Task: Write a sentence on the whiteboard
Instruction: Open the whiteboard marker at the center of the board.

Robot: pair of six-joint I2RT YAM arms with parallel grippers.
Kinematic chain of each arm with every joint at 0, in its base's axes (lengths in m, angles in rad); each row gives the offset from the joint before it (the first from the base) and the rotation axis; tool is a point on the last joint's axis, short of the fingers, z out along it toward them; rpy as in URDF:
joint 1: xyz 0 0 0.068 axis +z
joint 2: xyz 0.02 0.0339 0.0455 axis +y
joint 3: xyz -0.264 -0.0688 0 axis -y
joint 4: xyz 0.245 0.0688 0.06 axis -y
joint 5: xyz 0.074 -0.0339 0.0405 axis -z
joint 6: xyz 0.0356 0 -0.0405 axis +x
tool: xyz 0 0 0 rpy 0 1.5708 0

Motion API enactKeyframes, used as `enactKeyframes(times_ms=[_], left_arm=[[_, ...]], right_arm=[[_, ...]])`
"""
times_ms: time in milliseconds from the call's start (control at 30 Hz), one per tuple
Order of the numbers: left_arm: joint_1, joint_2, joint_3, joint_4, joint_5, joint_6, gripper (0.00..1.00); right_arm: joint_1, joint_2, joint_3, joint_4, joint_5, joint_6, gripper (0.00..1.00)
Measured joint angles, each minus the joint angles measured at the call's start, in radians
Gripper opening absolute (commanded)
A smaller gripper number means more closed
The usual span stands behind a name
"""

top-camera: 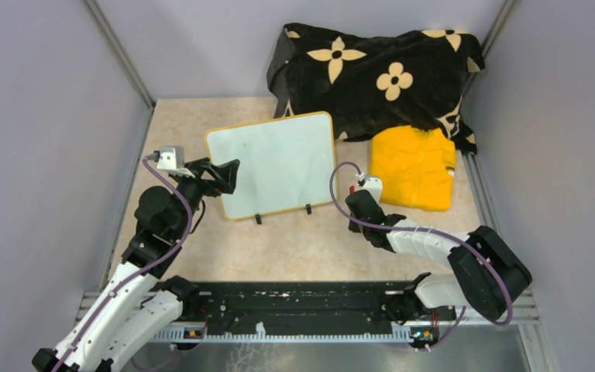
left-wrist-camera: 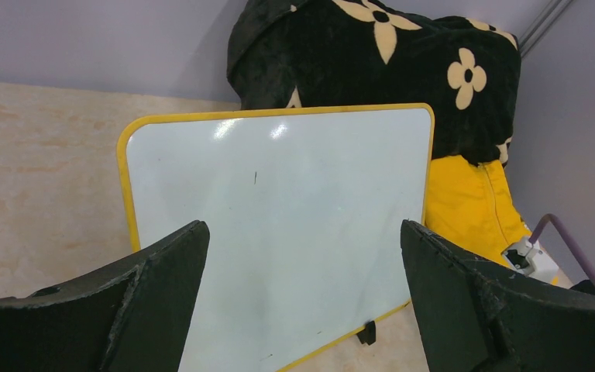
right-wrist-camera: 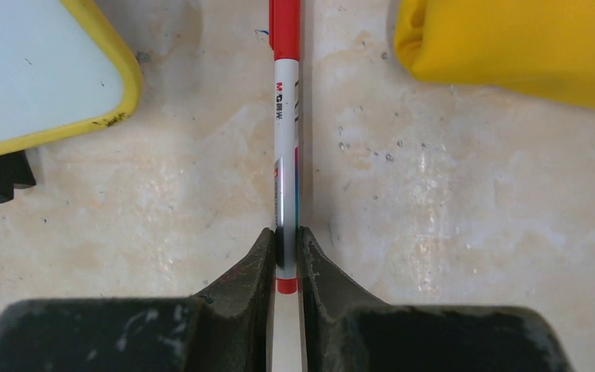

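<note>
The whiteboard (top-camera: 275, 163) with its yellow frame stands tilted back on two black feet in mid-table. Its white surface is blank; no red sentence shows on it. It also fills the left wrist view (left-wrist-camera: 279, 209), and its corner shows in the right wrist view (right-wrist-camera: 31, 70). My left gripper (top-camera: 228, 177) is open and empty at the board's left edge, jaws wide apart (left-wrist-camera: 302, 229). My right gripper (top-camera: 356, 200) is shut on the rear end of a red-and-white marker pen (right-wrist-camera: 287, 116), just right of the board's lower right corner. The pen points away over the table.
A black blanket with cream flowers (top-camera: 380, 74) is heaped at the back right. A folded yellow cloth (top-camera: 414, 167) lies right of the board, near the pen (right-wrist-camera: 511, 46). Grey walls enclose the table on both sides.
</note>
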Motion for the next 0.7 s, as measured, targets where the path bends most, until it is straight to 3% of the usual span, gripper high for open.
enactKeyframes(times_ms=[400,567,700], left_arm=[[0.000,-0.002,0.000,0.000,0.000,-0.003,0.99],[0.000,-0.013,0.000,0.000,0.000,-0.004,0.99],[0.000,-0.019,0.000,0.000,0.001,-0.007,0.99]], right_arm=[[0.000,-0.126,-0.011,-0.213,-0.055,0.074,0.12],[0.000,-0.140,-0.011,-0.273,-0.079,0.089,0.36],[0.000,-0.158,-0.006,-0.305,-0.084,0.087,0.45]])
